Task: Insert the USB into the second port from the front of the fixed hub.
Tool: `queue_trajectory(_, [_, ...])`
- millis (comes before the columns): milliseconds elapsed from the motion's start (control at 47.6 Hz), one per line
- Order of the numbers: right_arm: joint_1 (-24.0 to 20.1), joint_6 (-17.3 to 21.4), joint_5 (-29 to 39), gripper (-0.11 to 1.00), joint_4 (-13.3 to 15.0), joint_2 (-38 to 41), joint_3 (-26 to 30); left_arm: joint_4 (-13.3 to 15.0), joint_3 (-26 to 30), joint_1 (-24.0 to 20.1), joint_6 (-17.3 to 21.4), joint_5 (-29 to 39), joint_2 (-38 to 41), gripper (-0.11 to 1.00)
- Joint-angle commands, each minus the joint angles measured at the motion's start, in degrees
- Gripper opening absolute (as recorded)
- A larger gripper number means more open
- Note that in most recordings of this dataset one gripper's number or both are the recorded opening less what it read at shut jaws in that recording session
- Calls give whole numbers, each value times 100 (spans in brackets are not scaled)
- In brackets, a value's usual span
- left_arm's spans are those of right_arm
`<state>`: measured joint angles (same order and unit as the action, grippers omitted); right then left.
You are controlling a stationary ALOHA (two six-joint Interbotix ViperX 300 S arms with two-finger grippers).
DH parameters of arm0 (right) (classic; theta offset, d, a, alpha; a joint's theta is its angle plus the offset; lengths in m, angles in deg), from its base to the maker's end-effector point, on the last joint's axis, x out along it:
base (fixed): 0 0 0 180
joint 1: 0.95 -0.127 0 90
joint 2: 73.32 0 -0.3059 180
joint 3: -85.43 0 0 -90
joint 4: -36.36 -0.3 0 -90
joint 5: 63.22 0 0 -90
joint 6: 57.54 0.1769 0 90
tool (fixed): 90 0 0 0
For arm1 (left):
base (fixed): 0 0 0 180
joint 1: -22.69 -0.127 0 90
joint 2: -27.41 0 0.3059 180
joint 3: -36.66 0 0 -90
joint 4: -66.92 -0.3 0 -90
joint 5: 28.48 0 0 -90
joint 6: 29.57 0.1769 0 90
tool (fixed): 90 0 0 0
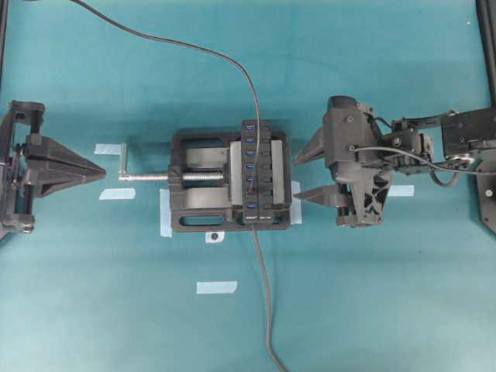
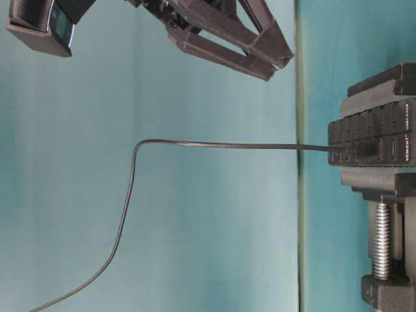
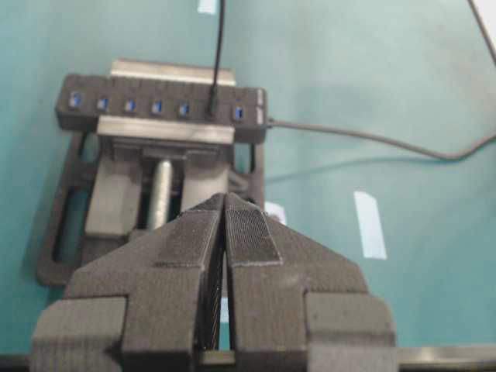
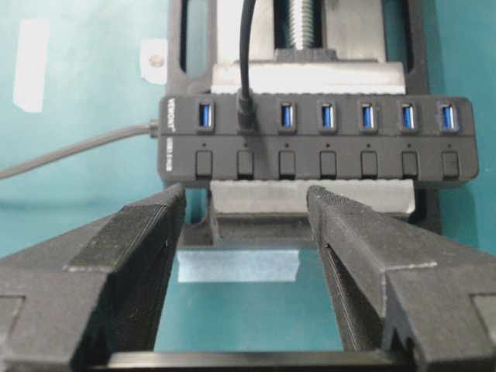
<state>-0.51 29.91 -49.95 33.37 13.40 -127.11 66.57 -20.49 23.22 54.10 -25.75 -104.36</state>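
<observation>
The fixed hub [image 1: 260, 170] is clamped in a vise, its row of blue ports facing up. The USB [image 4: 246, 116] sits plugged into the second port from the hub's labelled end, and its thin cable [image 2: 227, 145] rises from the plug. My right gripper [image 1: 295, 178] stands open just right of the hub; nothing is between its fingers [image 4: 246, 198]. My left gripper [image 1: 103, 168] is shut and empty, left of the vise crank, pointing at the hub [image 3: 155, 105].
The black vise [image 1: 186, 209], with its silver screw [image 1: 147, 177] and crank [image 1: 128, 151], holds the hub. The hub's own cable [image 1: 267, 310] runs off toward the front edge. Pale tape strips [image 1: 216, 287] lie on the teal table. A black frame post [image 1: 490, 46] stands at the right.
</observation>
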Motion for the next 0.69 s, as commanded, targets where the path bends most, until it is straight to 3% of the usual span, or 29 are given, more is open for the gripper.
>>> queue_trajectory(0, [0,35,-97,70,-9,-114,53,-9,88,0,0,-26,35,0])
queue_trajectory(672, [-9,44,-422,70,-9,-114,-53,0,105,9,0,-26,35,0])
